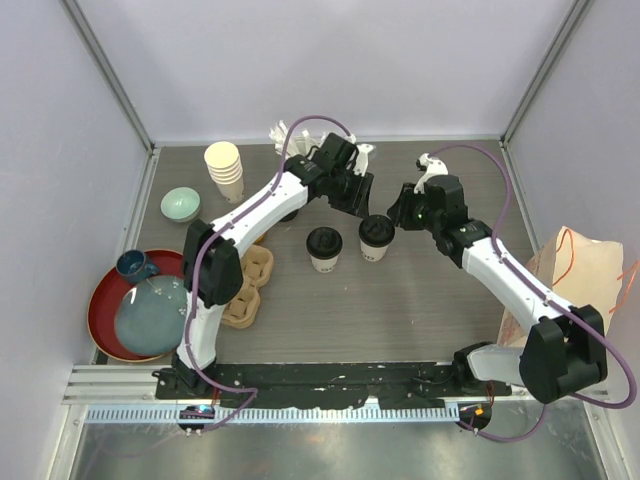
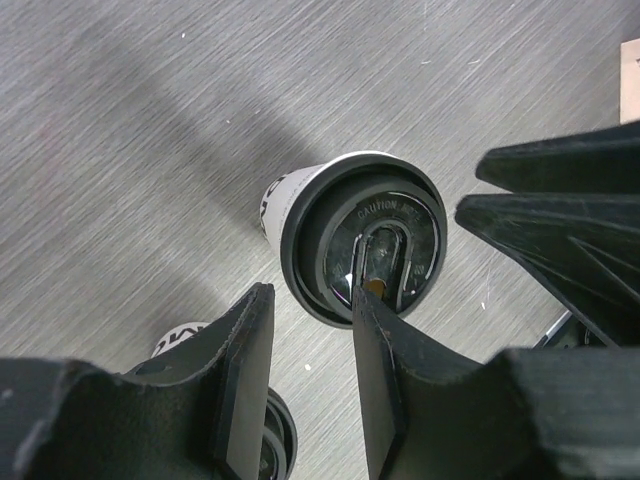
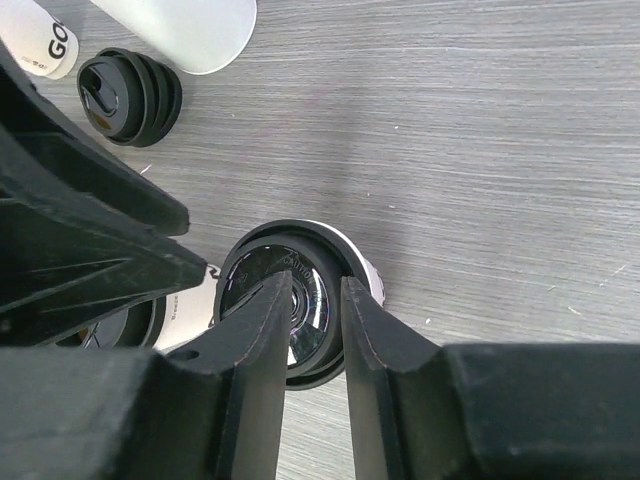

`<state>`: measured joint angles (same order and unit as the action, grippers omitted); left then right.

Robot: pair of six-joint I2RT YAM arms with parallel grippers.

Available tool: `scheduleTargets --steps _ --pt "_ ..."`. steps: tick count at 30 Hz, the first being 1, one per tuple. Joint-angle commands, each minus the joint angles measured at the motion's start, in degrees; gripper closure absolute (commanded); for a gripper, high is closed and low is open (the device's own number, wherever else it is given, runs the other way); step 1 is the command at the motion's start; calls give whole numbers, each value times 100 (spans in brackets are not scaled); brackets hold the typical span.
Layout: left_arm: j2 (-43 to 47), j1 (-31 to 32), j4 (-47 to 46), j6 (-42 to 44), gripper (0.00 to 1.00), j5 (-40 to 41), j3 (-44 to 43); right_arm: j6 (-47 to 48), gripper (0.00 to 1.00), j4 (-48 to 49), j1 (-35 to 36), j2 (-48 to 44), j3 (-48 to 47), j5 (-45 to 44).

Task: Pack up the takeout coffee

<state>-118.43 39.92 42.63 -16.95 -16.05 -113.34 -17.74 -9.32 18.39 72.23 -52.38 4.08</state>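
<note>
The left claw (image 2: 310,300) is partly open and the right claw (image 3: 315,282) open just a crack, both empty above one lidded coffee cup (image 1: 376,234).

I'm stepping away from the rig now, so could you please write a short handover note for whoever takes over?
Left gripper: open, empty, over the right-hand lidded cup.
Right gripper: fingers narrowly apart, empty, over that same cup's lid.
Both lidded cups stand upright and apart on the table; the left-hand cup has no gripper on it.
Done: both cups are capped.
Left: pack both. No cup shows in the cardboard carrier by the left arm.
</note>
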Motion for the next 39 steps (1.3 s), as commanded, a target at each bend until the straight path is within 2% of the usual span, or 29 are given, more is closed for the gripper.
scheduleTargets --steps 1,8,21,30,39 --pt "-153 51 70 -142 60 -64 -382 -213 69 10 24 2 -18 -153" --pt "-330 60 79 -203 62 -64 -452 -221 70 0 15 230 79 -4" --pt "-505 95 79 -361 68 -319 -391 -274 78 115 15 336 202 208" --pt "-637 139 26 -502 74 -486 -189 -265 86 150 -19 467 377 427" --pt "-646 130 -79 -564 79 -618 215 -459 97 466 -275 556 1054 612"
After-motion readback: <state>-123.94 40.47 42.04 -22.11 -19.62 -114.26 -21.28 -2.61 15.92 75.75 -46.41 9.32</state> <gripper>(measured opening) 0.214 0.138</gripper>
